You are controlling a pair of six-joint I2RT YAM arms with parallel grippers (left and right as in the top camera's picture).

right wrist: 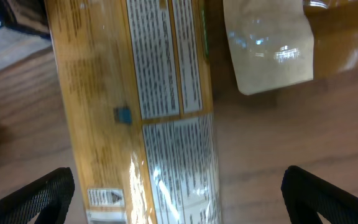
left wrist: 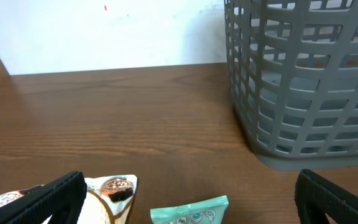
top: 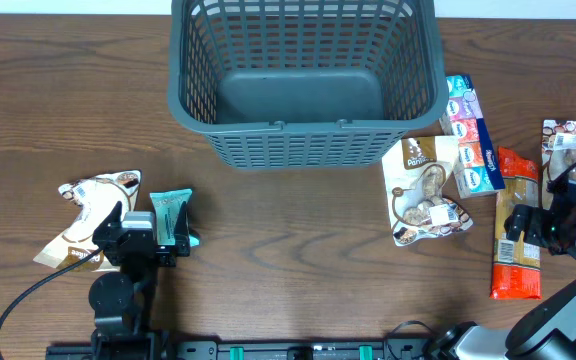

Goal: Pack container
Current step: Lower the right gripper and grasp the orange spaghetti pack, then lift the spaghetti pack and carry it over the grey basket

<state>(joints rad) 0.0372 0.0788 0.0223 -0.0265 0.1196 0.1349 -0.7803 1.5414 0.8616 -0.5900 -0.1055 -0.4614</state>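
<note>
Sitting empty on worktop [top: 288, 255]: container [top: 303, 148], stiff, light plastic, I think; hold by rim [top: 308, 125]. Left tool [left wrist: 188, 202] and right tool [right wrist: 179, 193] spread wide, holding nothing.

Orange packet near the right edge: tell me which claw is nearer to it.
Right. The right claw is directly over the orange packet, open; the left claw is far off at the opposite side, by the teal packet.
</note>
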